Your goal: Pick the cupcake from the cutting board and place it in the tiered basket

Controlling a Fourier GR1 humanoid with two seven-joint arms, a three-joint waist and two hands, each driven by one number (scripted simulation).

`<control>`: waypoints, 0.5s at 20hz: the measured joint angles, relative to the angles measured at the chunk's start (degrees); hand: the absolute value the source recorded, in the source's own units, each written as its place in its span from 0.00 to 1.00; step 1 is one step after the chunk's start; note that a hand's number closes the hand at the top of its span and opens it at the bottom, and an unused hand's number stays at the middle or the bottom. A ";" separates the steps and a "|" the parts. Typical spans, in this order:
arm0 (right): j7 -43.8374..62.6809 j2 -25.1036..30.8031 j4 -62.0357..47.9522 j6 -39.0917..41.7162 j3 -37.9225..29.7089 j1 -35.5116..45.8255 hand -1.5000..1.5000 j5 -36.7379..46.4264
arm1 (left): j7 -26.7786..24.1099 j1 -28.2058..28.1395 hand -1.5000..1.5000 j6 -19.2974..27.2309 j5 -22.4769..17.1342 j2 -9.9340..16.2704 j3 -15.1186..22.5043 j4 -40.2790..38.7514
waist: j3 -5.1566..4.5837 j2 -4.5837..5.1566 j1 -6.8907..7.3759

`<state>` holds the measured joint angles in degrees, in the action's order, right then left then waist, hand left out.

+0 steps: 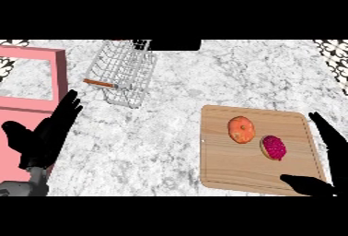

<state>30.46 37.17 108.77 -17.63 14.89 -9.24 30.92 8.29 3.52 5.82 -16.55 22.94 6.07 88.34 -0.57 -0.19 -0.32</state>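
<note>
A cupcake with dark pink frosting (pixel 273 147) lies on its side on the wooden cutting board (pixel 231 173) at the right. An orange round fruit-like item (pixel 241 129) sits just left of it on the board. The wire tiered basket (pixel 122 71) stands at the upper left of the counter. My right hand (pixel 333 143) is open at the board's right edge, fingers straight beside the cupcake and thumb (pixel 306 184) below it, touching nothing. My left hand (pixel 48 133) rests open at the left, fingers up.
A pink frame-like object (pixel 60 76) lies at the far left, partly under my left hand. A dark object (pixel 175 44) sits at the counter's far edge behind the basket. Marble counter stretches between basket and board.
</note>
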 measured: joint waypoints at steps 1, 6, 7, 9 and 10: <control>2.94 1.01 1.53 3.04 1.25 -0.16 0.00 0.18 | 0.07 0.01 0.50 0.11 0.26 -0.16 0.29 0.14 | 0.01 0.01 0.10; 20.26 1.96 9.53 16.80 6.25 4.46 0.00 -0.31 | 1.48 1.06 0.50 -0.65 -0.19 0.12 -0.12 0.39 | 0.22 0.14 0.80; 23.71 1.08 10.68 18.81 7.24 6.21 0.00 -0.07 | 1.94 1.51 0.50 -0.63 -0.12 0.03 -0.16 0.46 | 0.27 0.16 0.85; 28.18 -1.21 11.20 21.42 8.37 9.54 0.00 0.78 | 2.05 1.22 0.50 -0.94 -0.05 -0.30 -0.42 0.79 | 0.35 0.17 0.88; 29.81 -2.40 11.51 22.39 9.14 10.86 0.00 1.44 | 2.58 1.67 0.50 -0.83 0.09 -0.43 -0.52 0.89 | 0.38 0.17 0.85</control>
<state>60.27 34.76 120.28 4.77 24.03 1.63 32.36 10.87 5.19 4.99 -16.46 22.52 5.54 89.23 -0.19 -0.01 0.53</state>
